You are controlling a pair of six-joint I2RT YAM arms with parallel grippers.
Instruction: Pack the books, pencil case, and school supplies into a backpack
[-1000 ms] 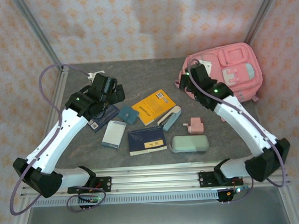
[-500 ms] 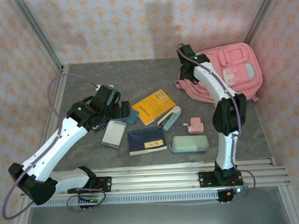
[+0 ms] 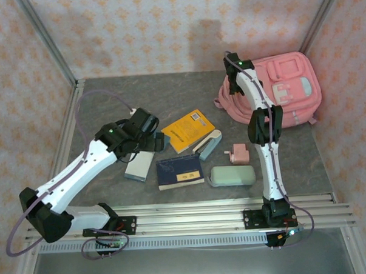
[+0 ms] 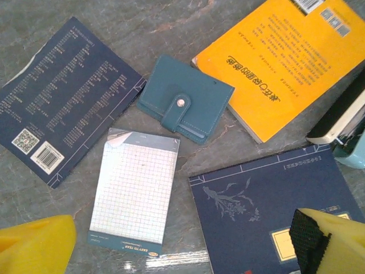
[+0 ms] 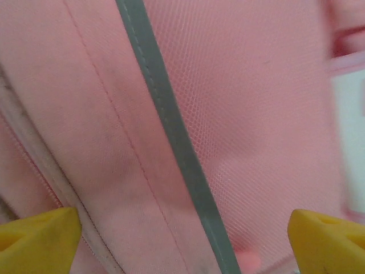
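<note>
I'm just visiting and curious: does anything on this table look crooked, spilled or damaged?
Nothing is spilled or broken. The one oddity is the slim grid-paper book: in the left wrist view its top-left corner is curled up. The backpack lies flat and looks intact.

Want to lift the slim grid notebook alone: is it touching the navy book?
Apart. The left wrist view shows a strip of bare table between the slim grid notebook and the navy book.
</note>
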